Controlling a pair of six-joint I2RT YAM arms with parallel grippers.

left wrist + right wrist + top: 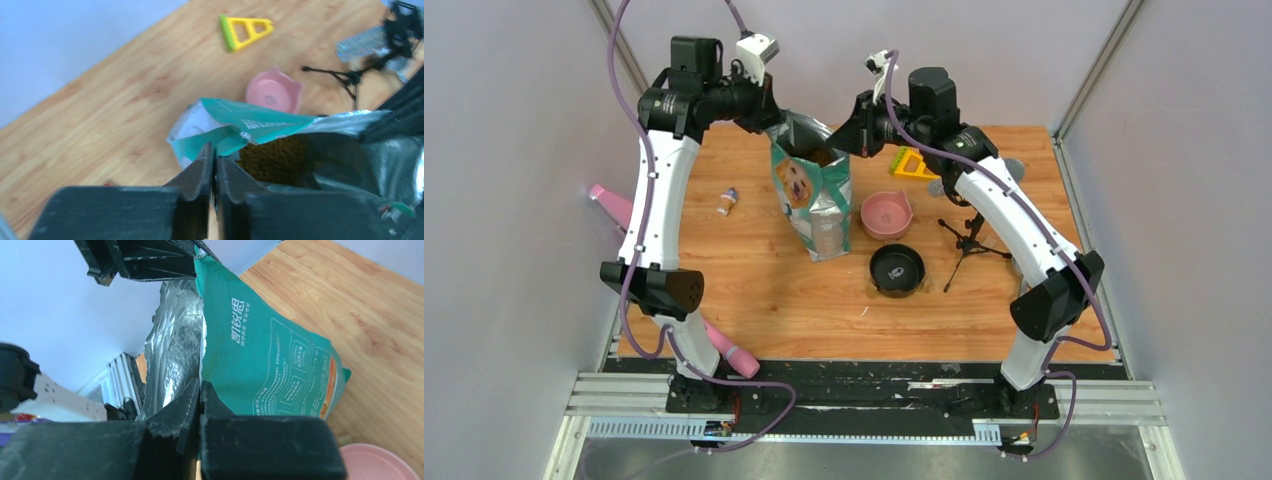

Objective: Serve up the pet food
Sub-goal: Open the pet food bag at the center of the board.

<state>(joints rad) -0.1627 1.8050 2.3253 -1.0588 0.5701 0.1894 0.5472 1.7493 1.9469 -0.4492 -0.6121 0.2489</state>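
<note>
The teal-green and white bag [815,195] with a golden dog stands open on the wooden table. Brown kibble [272,160] shows inside its foil-lined mouth. My left gripper [774,120] is shut on the bag's left rim; in the left wrist view [214,156] the rim is pinched between the tips. My right gripper [842,138] is shut on the right rim; in the right wrist view [200,390] it clamps the edge between the teal outside [265,370] and the foil lining. The pink bowl [886,214] and black bowl [896,269] sit right of the bag.
A yellow triangular toy [912,163] and a glittery grey microphone [1014,168] lie at the back right. A small black tripod [967,245] stands right of the bowls. A small bottle [727,201] lies left of the bag. A pink object [612,205] lies at the table's left edge.
</note>
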